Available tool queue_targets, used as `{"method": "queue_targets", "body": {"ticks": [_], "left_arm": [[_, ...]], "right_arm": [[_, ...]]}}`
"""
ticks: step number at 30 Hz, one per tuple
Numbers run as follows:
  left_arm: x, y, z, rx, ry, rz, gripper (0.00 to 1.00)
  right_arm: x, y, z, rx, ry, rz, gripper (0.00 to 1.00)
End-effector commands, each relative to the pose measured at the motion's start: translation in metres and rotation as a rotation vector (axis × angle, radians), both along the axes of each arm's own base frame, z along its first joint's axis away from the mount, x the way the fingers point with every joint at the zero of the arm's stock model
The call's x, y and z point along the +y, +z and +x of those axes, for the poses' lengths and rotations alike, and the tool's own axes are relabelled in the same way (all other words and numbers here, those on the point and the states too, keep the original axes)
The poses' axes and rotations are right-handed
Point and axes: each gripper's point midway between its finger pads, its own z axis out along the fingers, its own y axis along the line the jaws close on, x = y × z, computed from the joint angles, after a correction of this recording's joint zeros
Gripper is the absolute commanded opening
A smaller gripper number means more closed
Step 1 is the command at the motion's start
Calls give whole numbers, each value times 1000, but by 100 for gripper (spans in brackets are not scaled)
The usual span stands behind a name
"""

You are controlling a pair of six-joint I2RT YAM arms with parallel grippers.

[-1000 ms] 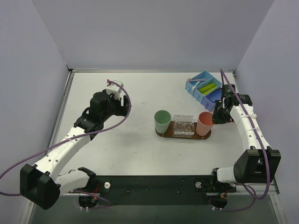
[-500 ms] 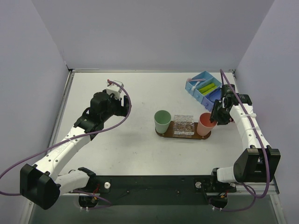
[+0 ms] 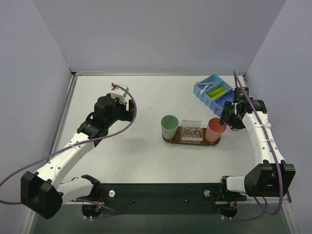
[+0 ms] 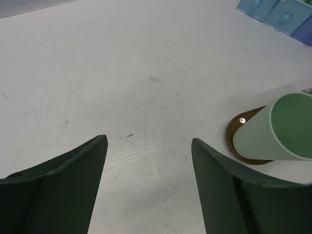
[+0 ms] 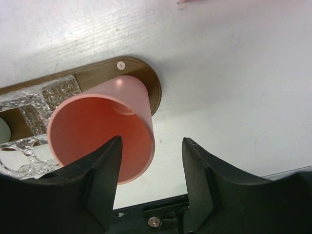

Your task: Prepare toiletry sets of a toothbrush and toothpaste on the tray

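- Right gripper — jaws apart, holding nothing, seemingly straddling the wall of the pink cup at the tray's end. If you swing away low, a finger could catch the rim and tip the cup.
- Left gripper — open and empty, with the green cup near.
- Toothpaste lies in the blue bin, apart from the tray.
- White table, scuffed; pale walls on three sides.

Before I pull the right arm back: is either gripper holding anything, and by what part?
Nothing is held. The right gripper stands open astride the pink cup at its rim; the left gripper is open over the table.
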Motion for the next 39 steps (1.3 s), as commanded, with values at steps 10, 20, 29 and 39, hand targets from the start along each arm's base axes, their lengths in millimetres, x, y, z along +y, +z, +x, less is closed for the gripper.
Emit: {"method": "queue_targets", "body": {"ticks": [10, 20, 29, 39], "left_arm": [[9, 20, 7, -93, 43, 8, 80], [15, 12, 12, -85, 67, 44, 80], [22, 9, 15, -86, 89, 69, 80], [24, 9, 16, -86, 94, 77, 80]], "right_arm": [[0, 93, 48, -351, -21, -18, 45], [21, 88, 152, -386, 2, 57, 35], [21, 55, 237, -354, 2, 54, 27], [2, -2, 259, -267, -109, 107, 24]]}}
